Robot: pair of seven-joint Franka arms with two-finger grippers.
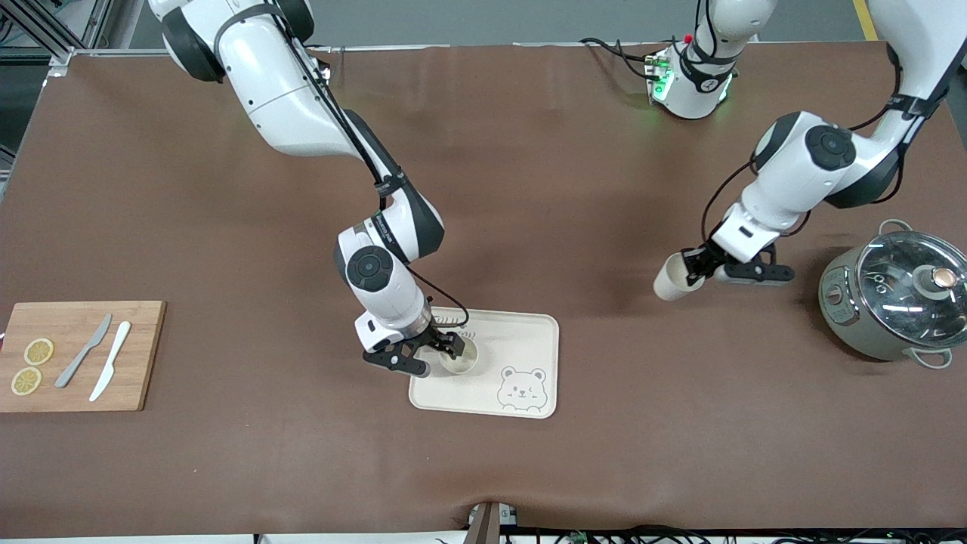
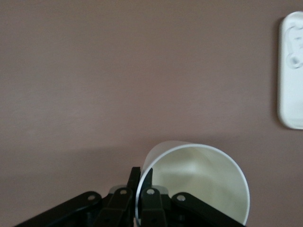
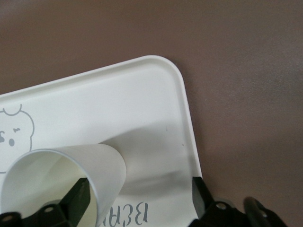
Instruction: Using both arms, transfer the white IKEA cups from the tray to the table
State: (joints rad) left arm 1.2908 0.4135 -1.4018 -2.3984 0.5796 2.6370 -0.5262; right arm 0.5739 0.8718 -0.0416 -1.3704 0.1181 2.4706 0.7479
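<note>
Matte cream-white, smooth and tapered, one cup (image 1: 458, 357) stands upright on the bear tray (image 1: 529, 344), mouth up, the right gripper (image 1: 437, 349) spread wide astride its rim. The left gripper (image 1: 699, 270), clamped on the second cup's (image 1: 670, 277) rim, holds it tilted over the brown tablecloth (image 1: 529, 189).

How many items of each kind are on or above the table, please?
White cups: 2, and
Bear tray: 1
Cutting board: 1
Knives: 2, and
Lemon slices: 2, and
Lidded pot: 1
Total: 9
</note>
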